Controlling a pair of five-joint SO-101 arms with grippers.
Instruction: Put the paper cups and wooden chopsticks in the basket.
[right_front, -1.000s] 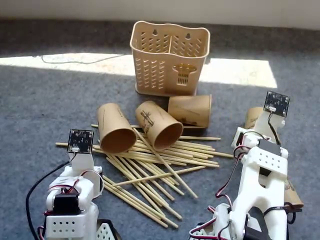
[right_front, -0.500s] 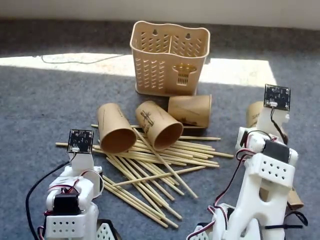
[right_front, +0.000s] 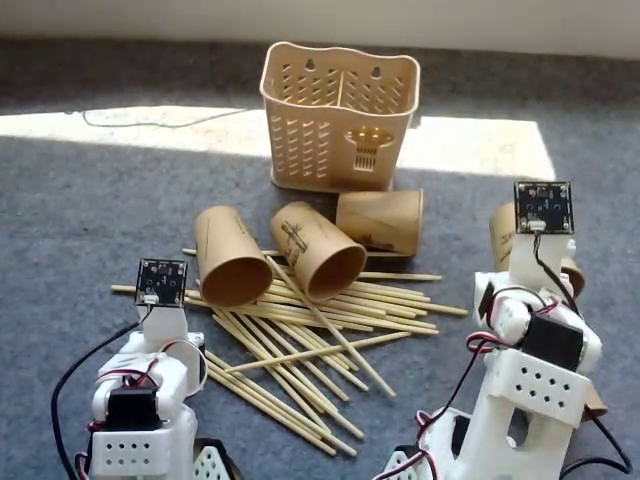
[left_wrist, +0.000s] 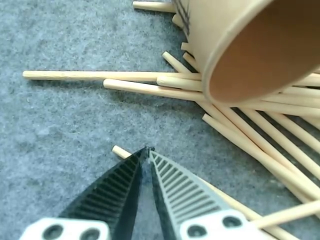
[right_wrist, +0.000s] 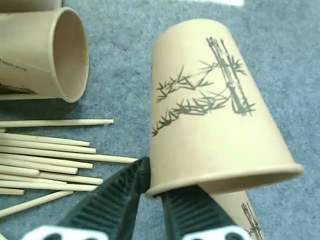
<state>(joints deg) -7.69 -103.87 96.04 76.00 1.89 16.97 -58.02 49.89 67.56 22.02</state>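
Over the last second the right arm (right_front: 530, 375), at the lower right of the high view, has risen and its wrist has swung slightly left. The left arm (right_front: 145, 400) at the lower left has not moved. The right gripper (right_wrist: 152, 187) is clamped on the rim of a bamboo-printed paper cup (right_wrist: 210, 115), which lies over a second cup (right_wrist: 235, 207) at the high view's right edge. The left gripper (left_wrist: 148, 152) is pinched closed on nothing, its tips over a chopstick end on the carpet (left_wrist: 55, 120). Three more cups (right_front: 318, 250) lie on the chopsticks (right_front: 320, 330) at centre, and the basket (right_front: 300, 140) stands upright at upper centre.
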